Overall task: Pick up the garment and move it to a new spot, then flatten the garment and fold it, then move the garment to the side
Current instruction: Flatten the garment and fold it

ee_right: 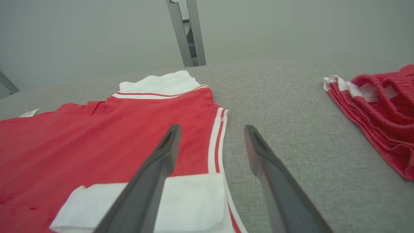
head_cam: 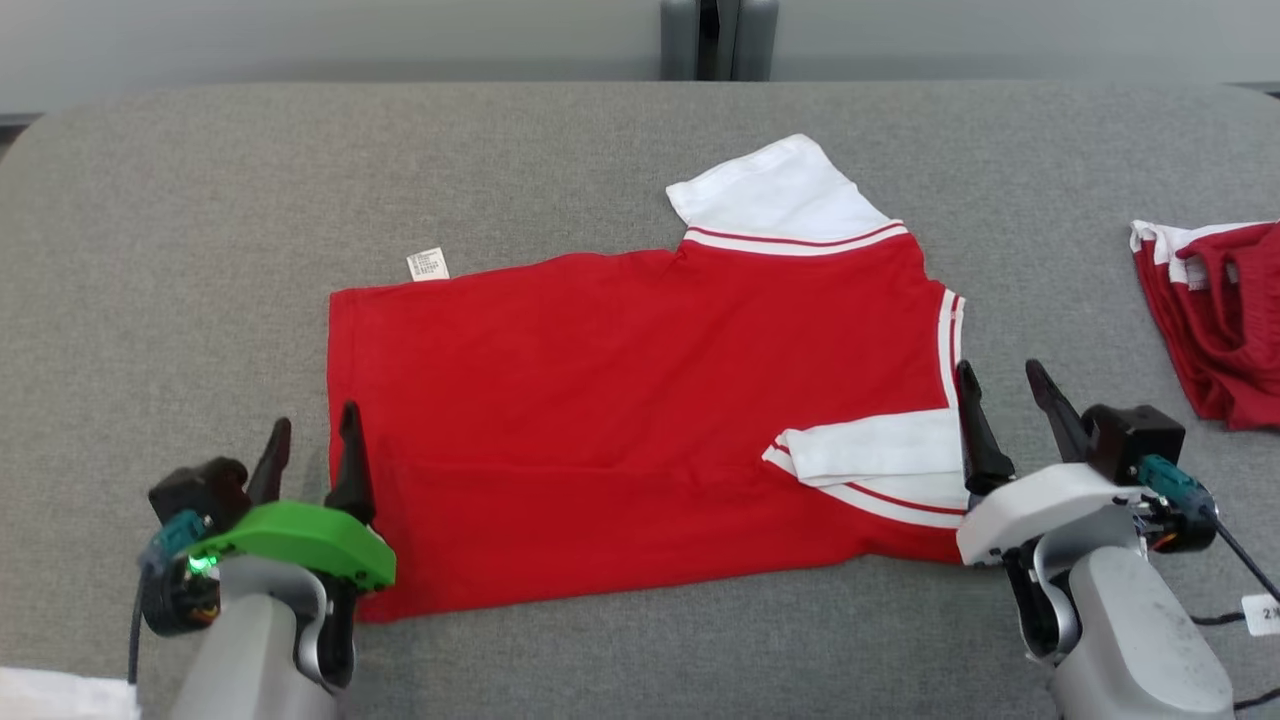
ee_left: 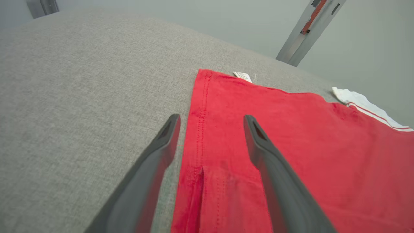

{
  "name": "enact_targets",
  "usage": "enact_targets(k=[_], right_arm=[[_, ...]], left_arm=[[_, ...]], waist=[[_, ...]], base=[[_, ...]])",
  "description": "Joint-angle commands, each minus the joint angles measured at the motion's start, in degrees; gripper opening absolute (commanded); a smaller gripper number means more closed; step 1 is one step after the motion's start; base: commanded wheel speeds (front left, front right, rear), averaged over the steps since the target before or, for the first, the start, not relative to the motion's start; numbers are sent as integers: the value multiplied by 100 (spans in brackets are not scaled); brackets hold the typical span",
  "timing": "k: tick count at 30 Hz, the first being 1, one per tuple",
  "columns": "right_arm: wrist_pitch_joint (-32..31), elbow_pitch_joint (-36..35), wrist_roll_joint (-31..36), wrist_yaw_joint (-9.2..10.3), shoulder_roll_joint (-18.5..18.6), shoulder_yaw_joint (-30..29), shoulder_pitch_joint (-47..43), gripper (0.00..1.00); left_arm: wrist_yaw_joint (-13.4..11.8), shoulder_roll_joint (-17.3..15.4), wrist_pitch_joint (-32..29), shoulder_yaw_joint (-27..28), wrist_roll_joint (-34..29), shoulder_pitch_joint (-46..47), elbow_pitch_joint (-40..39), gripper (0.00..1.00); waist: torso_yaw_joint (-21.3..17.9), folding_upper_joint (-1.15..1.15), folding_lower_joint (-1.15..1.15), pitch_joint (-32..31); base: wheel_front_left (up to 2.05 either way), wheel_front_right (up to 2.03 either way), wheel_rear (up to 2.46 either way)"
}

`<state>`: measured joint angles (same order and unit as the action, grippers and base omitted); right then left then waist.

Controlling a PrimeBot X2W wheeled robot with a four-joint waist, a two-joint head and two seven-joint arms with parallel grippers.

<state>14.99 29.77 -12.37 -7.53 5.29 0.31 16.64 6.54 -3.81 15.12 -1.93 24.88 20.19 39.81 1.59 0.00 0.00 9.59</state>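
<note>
Holding the left pincer (head_cam: 316, 420) released, fingers spread and grasping nothing, straddling the hem (ee_left: 200, 106) of the red shirt (head_cam: 620, 380) near its close corner: one finger over bare grey counter (head_cam: 150, 200), the other over red cloth. Holding the right pincer (head_cam: 1000, 385) released as well, empty, straddling the striped neckline (ee_right: 217, 139), one finger above the near sleeve (head_cam: 880, 450), the other above the counter. Not telling from these views whether either fingertip is touching the fabric.

Judging progress as partway into the fold: lying spread and mostly smooth in the middle of the counter, so looking already moved and flattened; showing the near sleeve turned in over the body and a crease running along the near side, as if a first lengthwise fold is laid. Leaving the far sleeve (head_cam: 775, 190) sticking out white beyond the far edge, so probably needing that side folded, then a crosswise fold, then the shift aside.

Lying with the long axis running left to right across the head view, hem toward the robot's left, neckline toward its right, care label (head_cam: 427, 264) peeking past the far edge. Resting well apart from a second red garment (head_cam: 1215, 320) at the counter's right end.
</note>
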Motion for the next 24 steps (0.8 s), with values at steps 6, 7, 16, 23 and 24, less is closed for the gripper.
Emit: enact_targets(k=[6, 7, 16, 23, 24], right_arm=[[21, -47, 175, 10, -41, 199, 657, 100], [22, -38, 199, 10, -41, 231, 744, 100], [21, -55, 265, 10, 8, 378, 1153, 100], [20, -90, 300, 10, -4, 463, 1339, 100], [20, -87, 287, 10, -4, 485, 1379, 100]], left_arm=[[78, -454, -200, -189, 5, 1316, 849, 100], [89, -492, -253, -245, 38, 1488, 988, 100], [100, -741, -488, -986, 510, 2277, 1535, 100], [100, -916, -344, -1253, 744, 2491, 1974, 100], [100, -887, -333, -1302, 805, 2526, 1996, 100]], waist=[[-55, 0, 0, 761], [-78, 0, 0, 829], [-224, 0, 0, 1259], [-242, 0, 0, 1394], [-237, 0, 0, 1418]], base=[[0, 0, 0], [0, 0, 0], [0, 0, 0], [0, 0, 0], [0, 0, 0]])
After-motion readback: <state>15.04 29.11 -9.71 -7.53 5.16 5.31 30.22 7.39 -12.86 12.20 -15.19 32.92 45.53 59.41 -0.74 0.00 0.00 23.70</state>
